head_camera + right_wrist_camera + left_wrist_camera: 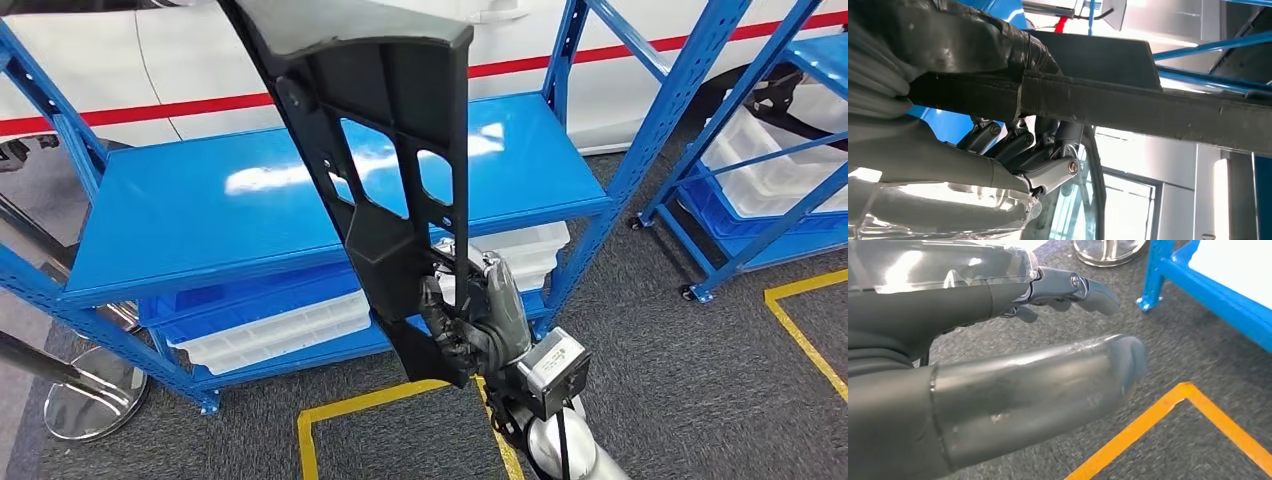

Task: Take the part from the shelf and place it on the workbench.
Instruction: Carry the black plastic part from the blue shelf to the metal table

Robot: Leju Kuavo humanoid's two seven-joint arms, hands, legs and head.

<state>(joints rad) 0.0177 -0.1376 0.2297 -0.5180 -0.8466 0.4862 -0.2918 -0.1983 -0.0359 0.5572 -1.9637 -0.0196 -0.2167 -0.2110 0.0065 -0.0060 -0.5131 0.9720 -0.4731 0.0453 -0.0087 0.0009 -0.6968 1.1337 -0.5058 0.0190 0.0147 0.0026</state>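
Black part (385, 150) stands upright nearest the camera, off the blue shelf (200, 215), gripped at its lower end by the right robot hand (465, 315), fingers closed round it, presumably for carrying. Left robot hand (1013, 365) hangs empty, fingers apart, above the floor.

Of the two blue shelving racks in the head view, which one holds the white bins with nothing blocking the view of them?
The rack at the far right; its white bins show openly, while the black part in the right hand hides some of the nearer rack.
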